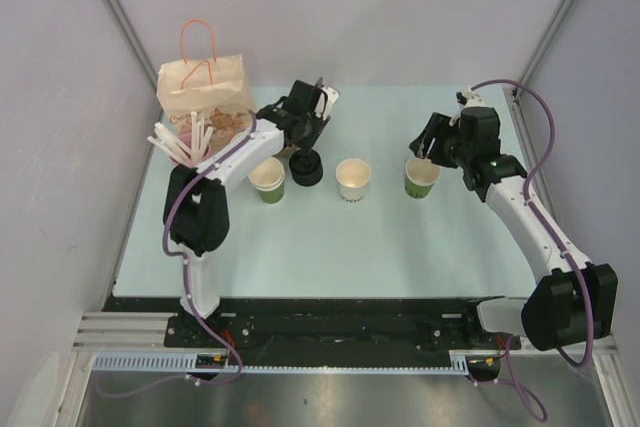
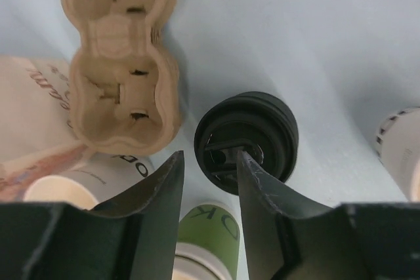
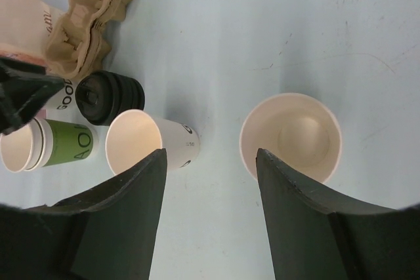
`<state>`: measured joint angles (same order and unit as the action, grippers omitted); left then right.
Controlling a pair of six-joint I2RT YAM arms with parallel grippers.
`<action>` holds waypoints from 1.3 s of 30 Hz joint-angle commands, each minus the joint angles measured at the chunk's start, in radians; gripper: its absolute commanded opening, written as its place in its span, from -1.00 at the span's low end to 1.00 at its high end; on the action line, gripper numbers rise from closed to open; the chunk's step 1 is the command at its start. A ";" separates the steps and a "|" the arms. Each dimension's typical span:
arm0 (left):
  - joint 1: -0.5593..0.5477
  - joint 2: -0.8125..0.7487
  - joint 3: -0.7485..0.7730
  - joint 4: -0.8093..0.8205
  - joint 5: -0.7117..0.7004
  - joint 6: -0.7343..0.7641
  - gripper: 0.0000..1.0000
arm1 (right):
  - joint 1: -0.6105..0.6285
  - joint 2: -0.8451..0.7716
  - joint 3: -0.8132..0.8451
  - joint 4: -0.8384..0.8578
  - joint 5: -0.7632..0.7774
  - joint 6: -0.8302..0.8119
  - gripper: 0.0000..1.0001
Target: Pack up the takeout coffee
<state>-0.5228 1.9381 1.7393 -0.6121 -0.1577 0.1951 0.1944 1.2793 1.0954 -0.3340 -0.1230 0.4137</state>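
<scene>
No lidded takeout coffee shows; every cup in view is open-topped. A stack of black lids [image 1: 306,169] [image 2: 248,139] [image 3: 108,96] stands on the table. To its left is a green-sided cup [image 1: 268,179] [image 2: 210,234] [image 3: 65,143]; to its right stand a white cup [image 1: 353,179] [image 3: 146,142] and a second green cup [image 1: 421,177] [image 3: 292,136]. My left gripper [image 1: 303,142] [image 2: 209,157] hangs open over the lids' near-left rim, nothing between its fingers. My right gripper [image 1: 428,142] [image 3: 210,155] is open near the right green cup.
A brown paper bag [image 1: 200,92] stands at the back left, white straws [image 1: 180,147] in front of it. A cardboard cup carrier [image 2: 121,50] [image 3: 88,21] lies beyond the lids. Another white cup [image 2: 98,178] sits left of the left fingers. Pale table [image 1: 400,247] lies in front.
</scene>
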 commanded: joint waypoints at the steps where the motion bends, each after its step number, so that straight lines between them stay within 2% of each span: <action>1: 0.015 0.056 0.045 0.006 -0.134 -0.144 -0.15 | 0.011 -0.001 0.000 0.026 -0.004 -0.013 0.24; 8: 0.061 0.082 -0.006 0.012 -0.099 -0.174 -0.20 | 0.013 -0.006 -0.006 0.032 0.002 -0.013 0.24; 14: 0.063 0.085 -0.050 0.009 -0.034 -0.174 -0.27 | 0.016 0.005 -0.009 0.039 0.002 -0.010 0.25; 30: 0.067 0.122 -0.078 0.011 0.024 -0.177 -0.31 | 0.017 -0.006 -0.009 0.033 0.022 -0.010 0.25; 33: 0.066 0.121 -0.073 0.009 0.024 -0.174 -0.40 | 0.017 -0.006 -0.011 0.033 0.023 -0.012 0.25; 36: 0.067 0.121 -0.076 0.009 0.018 -0.166 -0.62 | 0.017 -0.008 -0.011 0.030 0.025 -0.012 0.25; 37: 0.069 0.117 -0.077 0.009 0.021 -0.169 -0.81 | 0.017 -0.008 -0.009 0.029 0.026 -0.012 0.25; 39: 0.069 0.110 -0.075 0.009 0.026 -0.171 -0.98 | 0.017 -0.011 -0.011 0.029 0.025 -0.010 0.24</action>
<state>-0.4561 2.0590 1.6642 -0.6094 -0.1497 0.0502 0.2070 1.2839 1.0874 -0.3206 -0.1116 0.4133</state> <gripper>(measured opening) 0.101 0.621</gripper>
